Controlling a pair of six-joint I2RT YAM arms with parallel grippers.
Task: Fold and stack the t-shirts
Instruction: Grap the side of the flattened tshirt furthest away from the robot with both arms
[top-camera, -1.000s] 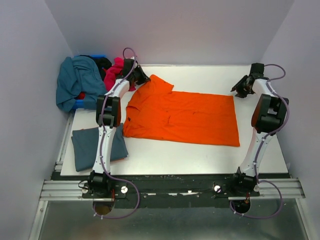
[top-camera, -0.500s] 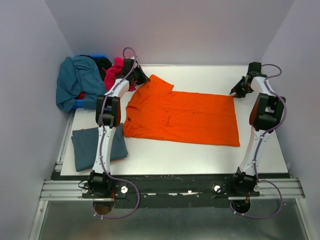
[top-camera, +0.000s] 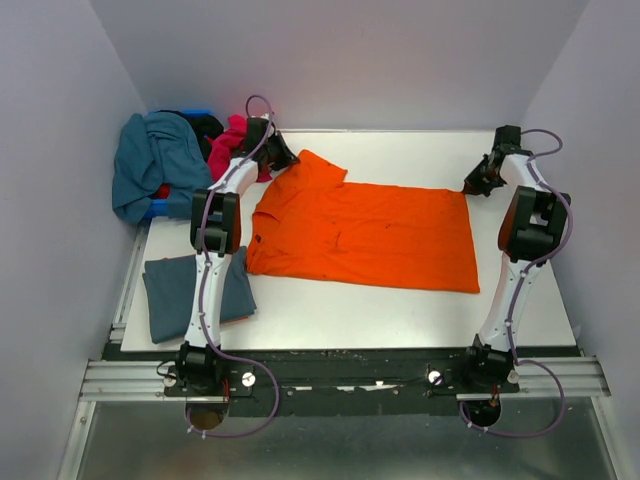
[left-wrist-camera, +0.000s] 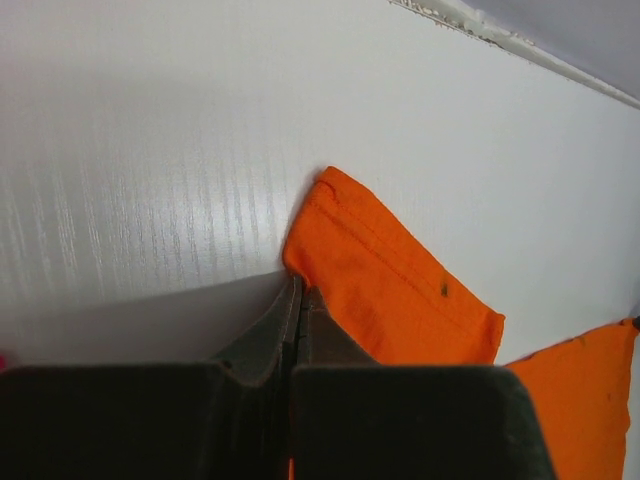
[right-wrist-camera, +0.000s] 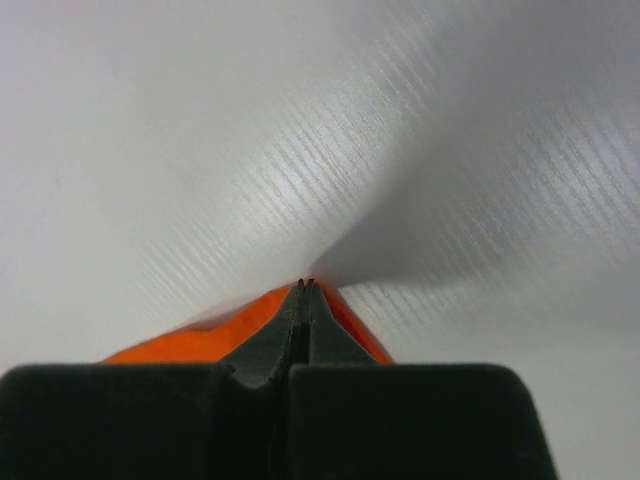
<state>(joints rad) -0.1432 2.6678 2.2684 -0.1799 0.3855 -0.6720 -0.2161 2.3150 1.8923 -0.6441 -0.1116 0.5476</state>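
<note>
Both jaws: we saw them closed on cloth.
Left gripper (left-wrist-camera: 298, 297): clamped the orange t-shirt (top-camera: 370, 235) by its sleeve.
Right gripper (right-wrist-camera: 305, 288): clamped its far hem corner.
Shirt: lay flat on the table (top-camera: 400, 150).

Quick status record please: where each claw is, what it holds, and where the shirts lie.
left claw: shut on orange t-shirt, at its far sleeve
right claw: shut on the same shirt's far hem corner
orange t-shirt: spread flat, mid table
blue-grey t-shirt: folded, near-left on table
teal t-shirt, magenta t-shirt: heaped at far left
</note>
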